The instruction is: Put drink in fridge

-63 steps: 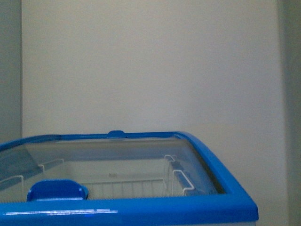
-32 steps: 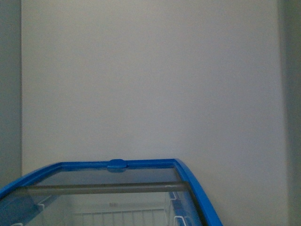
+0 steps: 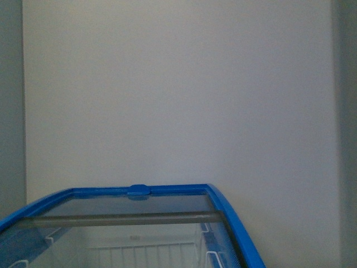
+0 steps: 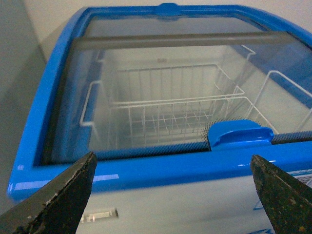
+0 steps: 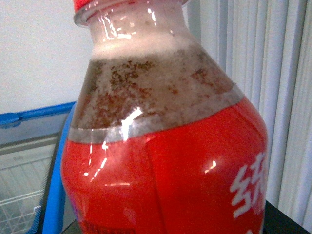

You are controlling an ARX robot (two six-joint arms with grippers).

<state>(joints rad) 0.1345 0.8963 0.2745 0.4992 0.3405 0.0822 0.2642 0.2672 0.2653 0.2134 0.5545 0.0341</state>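
Observation:
The drink point(image 5: 165, 146) is a clear bottle with a red label, brown liquid and a red cap at the picture's top edge. It fills the right wrist view, held upright by my right gripper, whose fingers are hidden by it. The fridge point(image 3: 139, 191) is a white chest freezer with a blue rim. Its far end shows low in the front view. The left wrist view looks down through its glass lid point(image 4: 146, 87) at white wire baskets point(image 4: 165, 109). My left gripper point(image 4: 170, 195) is open and empty, just outside the fridge's near rim point(image 4: 146, 170).
A blue handle point(image 4: 239, 132) sits on the lid's near edge, and a grey bar point(image 4: 180, 40) crosses the lid at the far end. A plain white wall point(image 3: 178, 100) stands behind the fridge. White vertical blinds point(image 5: 273, 73) hang beyond the bottle.
In the front view the fridge's near rim and blue lid handle have dropped out at the bottom. Only its far end remains, slightly higher than half a second ago.

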